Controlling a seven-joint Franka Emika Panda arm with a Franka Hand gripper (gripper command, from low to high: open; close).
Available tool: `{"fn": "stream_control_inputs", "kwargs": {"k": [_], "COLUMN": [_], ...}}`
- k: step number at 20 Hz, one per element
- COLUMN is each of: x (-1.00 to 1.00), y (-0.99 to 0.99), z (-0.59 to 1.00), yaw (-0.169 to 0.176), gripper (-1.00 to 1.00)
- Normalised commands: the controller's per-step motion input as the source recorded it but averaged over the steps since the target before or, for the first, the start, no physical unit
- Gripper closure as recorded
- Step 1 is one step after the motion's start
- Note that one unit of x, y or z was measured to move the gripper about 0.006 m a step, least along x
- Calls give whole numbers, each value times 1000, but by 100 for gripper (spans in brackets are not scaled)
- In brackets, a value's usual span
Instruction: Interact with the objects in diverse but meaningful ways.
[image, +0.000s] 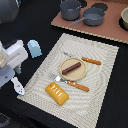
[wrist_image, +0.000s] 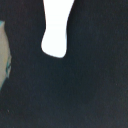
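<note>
End effector (image: 16, 86) is above the small white bottle (wrist_image: 56, 30), likely light, hard, slippery plastic; grip the narrow neck.

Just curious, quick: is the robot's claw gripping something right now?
Gripper: cannot be told; a white piece lies below it on the dark table.

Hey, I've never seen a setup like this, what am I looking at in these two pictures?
The white machine at the exterior view's left is a robot arm; its end effector is the grasping part, and a small white bottle-like figure is on the table below it. One picture comes from a camera off the arm, the other from its wrist. On the placemat lie a plate with a sausage, a fork, a knife and a bread block. A blue shaker stands beside it.
</note>
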Motion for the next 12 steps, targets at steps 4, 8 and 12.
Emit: {"fn": "stream_control_inputs", "kwargs": {"k": [4, 8, 12], "x": [324, 39, 99], "y": [240, 81, 8], "z": [-61, -301, -356], "yaw": [-24, 0, 0], "gripper": [-100, -100, -100]}}
